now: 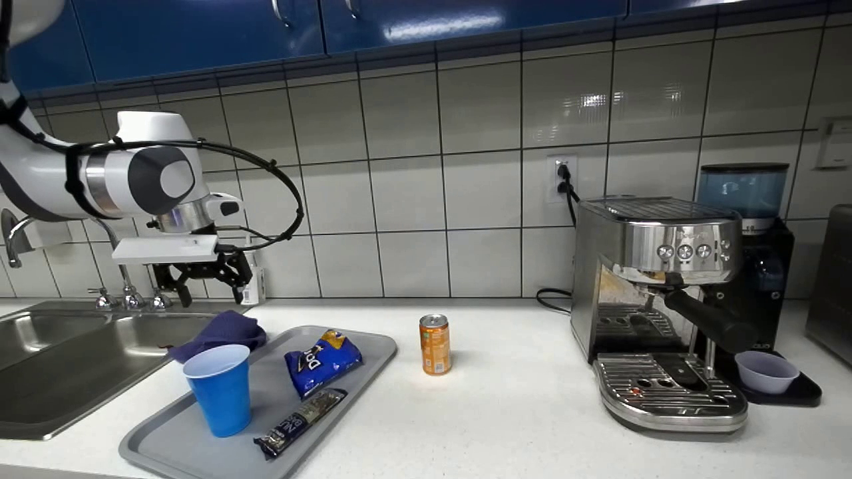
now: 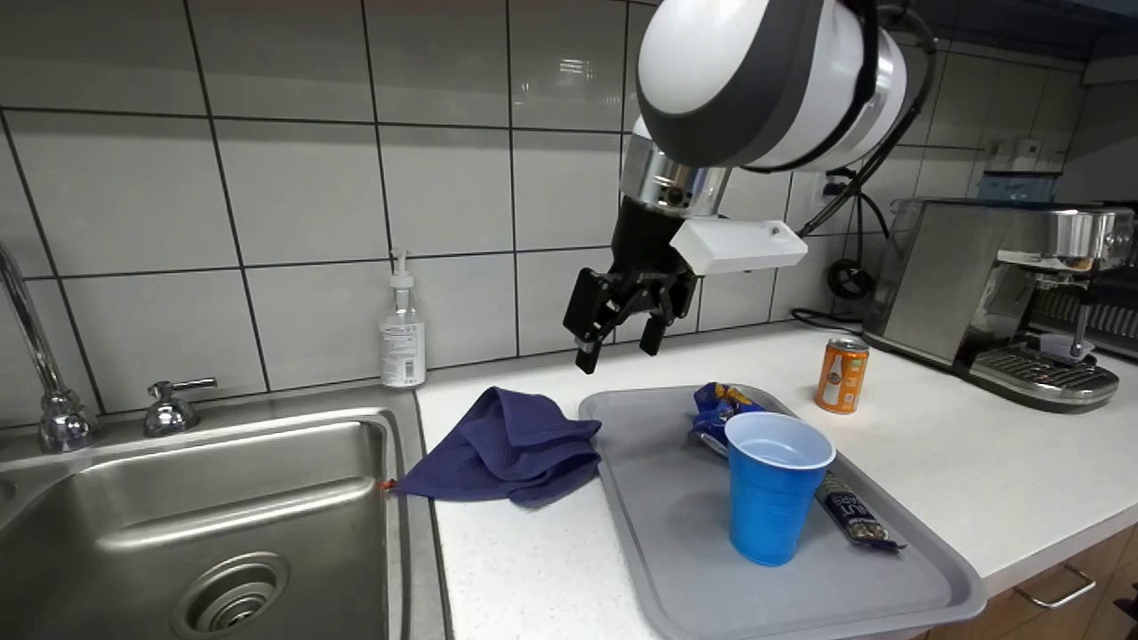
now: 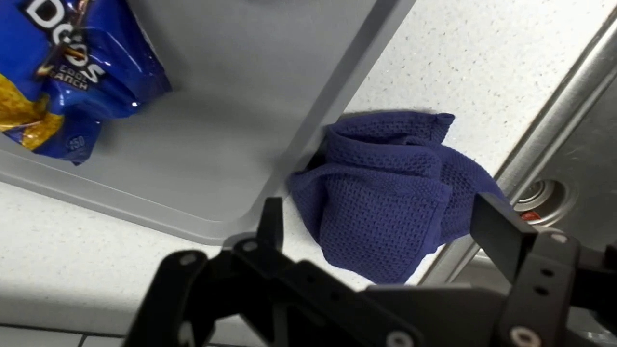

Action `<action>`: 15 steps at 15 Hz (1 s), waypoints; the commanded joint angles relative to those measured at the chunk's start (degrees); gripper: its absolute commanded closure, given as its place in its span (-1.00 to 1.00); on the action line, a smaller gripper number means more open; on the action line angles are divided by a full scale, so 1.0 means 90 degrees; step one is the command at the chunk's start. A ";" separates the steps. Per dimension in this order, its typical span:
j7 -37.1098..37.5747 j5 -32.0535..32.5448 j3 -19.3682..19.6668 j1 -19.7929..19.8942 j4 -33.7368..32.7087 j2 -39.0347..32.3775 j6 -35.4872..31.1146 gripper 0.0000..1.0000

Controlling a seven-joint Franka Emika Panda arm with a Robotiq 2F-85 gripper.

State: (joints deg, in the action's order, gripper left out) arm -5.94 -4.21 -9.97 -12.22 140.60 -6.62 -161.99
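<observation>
My gripper [image 1: 211,297] [image 2: 620,352] hangs above the counter, its jaws wide apart and nothing between them. In the wrist view, the crumpled purple cloth [image 3: 381,217] lies below, seen between the fingers [image 3: 272,219]. That cloth [image 2: 507,449] rests between the sink and the grey tray [image 2: 676,533], apart from the gripper, with one corner over the sink rim. On the tray are a blue plastic cup [image 1: 218,392], a blue chip bag [image 1: 326,362] and a dark wrapped bar [image 1: 299,422]. The cup and the bar are out of the wrist view.
An orange can [image 1: 435,346] stands beside the tray. Farther along are a steel espresso machine [image 1: 659,239] and a grinder [image 1: 765,266]. A metal sink [image 2: 249,498] with a faucet [image 2: 40,338] borders the cloth. A soap bottle [image 2: 403,342] stands by the tiled wall. Blue cabinets [image 1: 200,33] hang overhead.
</observation>
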 commanded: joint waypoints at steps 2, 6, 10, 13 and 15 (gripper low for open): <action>0.0039 0.0058 -0.0124 0.0086 -0.0154 -0.0190 0.0028 -1.00; 0.0041 0.0063 -0.0134 0.0088 -0.0222 -0.0281 0.0028 -1.00; 0.0051 0.0120 -0.0121 0.0072 -0.0247 -0.0316 0.0026 -1.00; -0.0027 0.0098 -0.0140 0.0090 -0.0406 -0.0554 -0.0082 -1.00; -0.0039 0.0191 -0.0115 0.0082 -0.0532 -0.0723 -0.0087 -1.00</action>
State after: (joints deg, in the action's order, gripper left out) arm -5.97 -4.04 -10.37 -12.33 138.34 -10.38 -162.27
